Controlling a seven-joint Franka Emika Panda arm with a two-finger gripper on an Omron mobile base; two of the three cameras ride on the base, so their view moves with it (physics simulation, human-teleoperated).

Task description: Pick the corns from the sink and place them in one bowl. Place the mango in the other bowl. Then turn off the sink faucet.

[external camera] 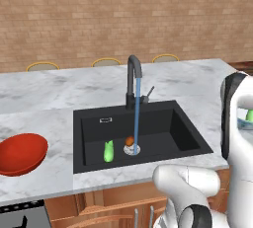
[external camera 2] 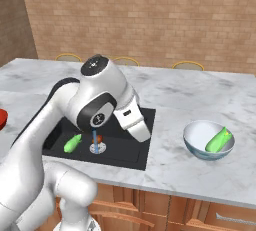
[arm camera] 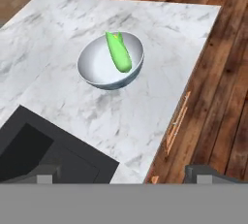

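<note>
You are hanging above the sink with your fingers [arm camera: 46, 175] spread wide and gripping nothing. One corn cob [arm camera: 118, 51] is leaning against the pale bowl's wall, so one delivery looks done. The other cob [external camera: 108, 151] is lying on the sink [external camera: 94, 123] floor, just beside the mango [external camera: 129, 141] at the drain. The faucet [external camera: 132, 79] is pouring water onto the drain. The red bowl [external camera: 20, 154] is waiting on the worktop [external camera: 44, 123] for the mango.

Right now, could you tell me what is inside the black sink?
In the sink, one green corn lies left of the drain, the mango sits beside the water stream. In the right base view the arm covers the basin's back part.
</note>
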